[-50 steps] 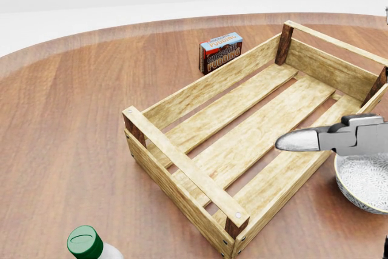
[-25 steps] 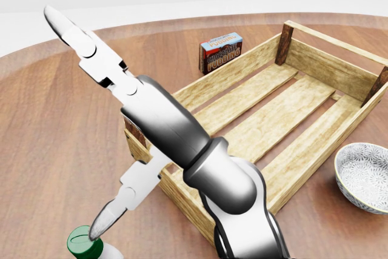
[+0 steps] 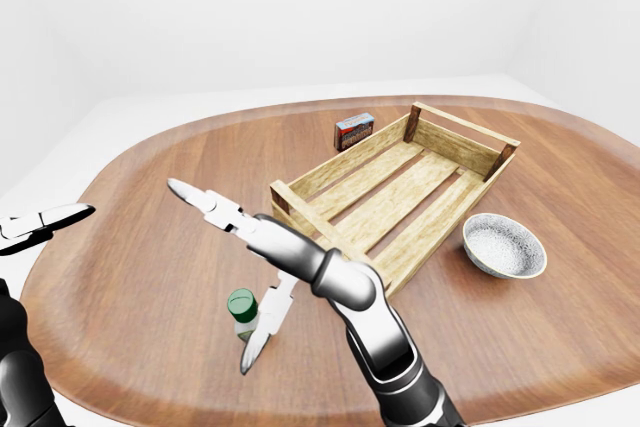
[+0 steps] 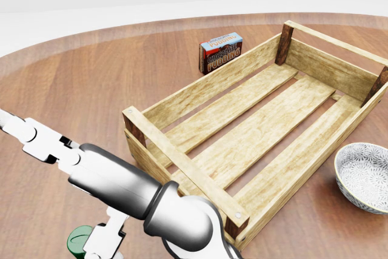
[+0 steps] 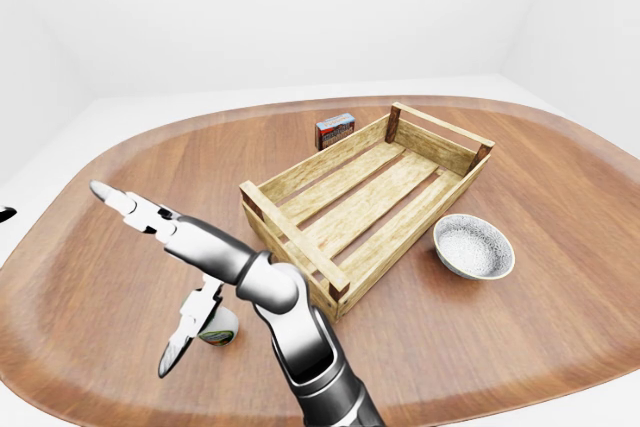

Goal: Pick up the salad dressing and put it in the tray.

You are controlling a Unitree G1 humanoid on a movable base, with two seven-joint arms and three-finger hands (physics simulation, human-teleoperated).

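Note:
The salad dressing (image 3: pixel 241 305), a small white bottle with a green cap, stands upright on the wooden table near the bottom left of the left-eye view. My right hand (image 3: pixel 208 275) reaches across from the bottom centre, open, its fingers spread wide. One finger (image 3: pixel 258 335) hangs down right beside the bottle, another points up and left, and none closes on it. The wooden slatted tray (image 3: pixel 300 209) lies up and right of the bottle, with nothing in it. At the left edge my left hand (image 3: pixel 50 219) hovers open, well away from the bottle.
A chocolate pudding box (image 3: pixel 354 131) stands just beyond the tray's upper-left side. A patterned white bowl (image 3: pixel 504 245) sits to the tray's right. The round table's edge (image 3: pixel 150 402) runs close below the bottle.
My right arm swept from the right of the head view across to the lower left, and the hand has dropped beside the bottle, partly covering its cap. Tray, box and bowl stayed put.

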